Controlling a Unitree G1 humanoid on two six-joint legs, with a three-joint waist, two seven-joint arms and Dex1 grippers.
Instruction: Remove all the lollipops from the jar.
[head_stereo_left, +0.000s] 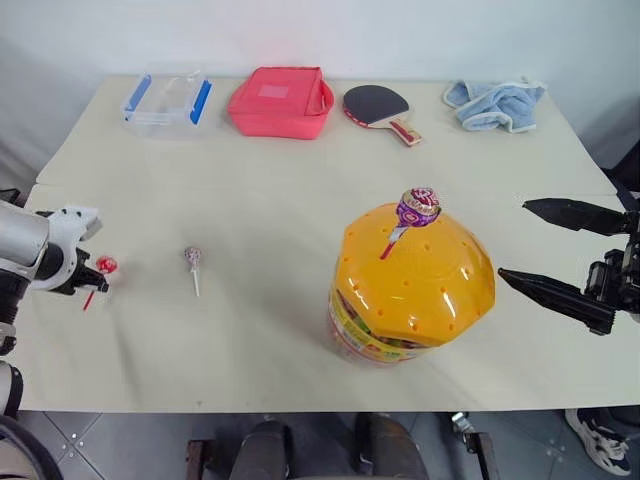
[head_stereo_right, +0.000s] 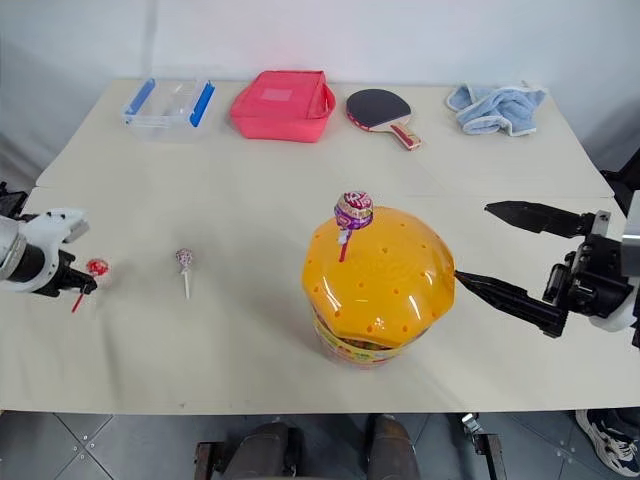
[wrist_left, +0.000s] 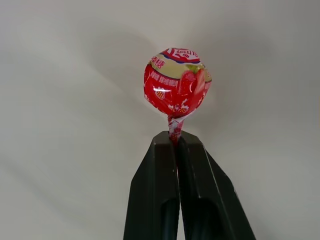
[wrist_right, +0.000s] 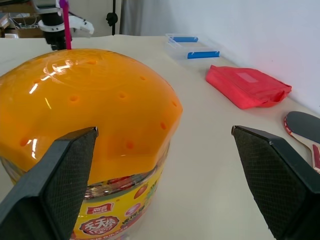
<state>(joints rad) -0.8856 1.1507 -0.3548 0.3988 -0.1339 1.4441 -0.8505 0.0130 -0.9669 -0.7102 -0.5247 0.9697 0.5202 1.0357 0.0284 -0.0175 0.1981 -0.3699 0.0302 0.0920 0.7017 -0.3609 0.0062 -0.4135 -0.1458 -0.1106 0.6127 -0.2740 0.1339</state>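
free: table (head_stereo_left: 260, 215) middle | obstacle: jar (head_stereo_left: 411, 287) beside right jaws

Along the table's (head_stereo_left: 300, 200) far edge: clear box (head_stereo_left: 167, 100), red pouch (head_stereo_left: 280, 102), paddle (head_stereo_left: 378, 108), blue towel (head_stereo_left: 497, 104).

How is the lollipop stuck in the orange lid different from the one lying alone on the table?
The purple lollipop stands up in a hole of the jar lid; the small lollipop lies flat on the table. The purple one looks bigger, with a red stick; the other's stick is pale. Both are wrapped, with no claw touching them.
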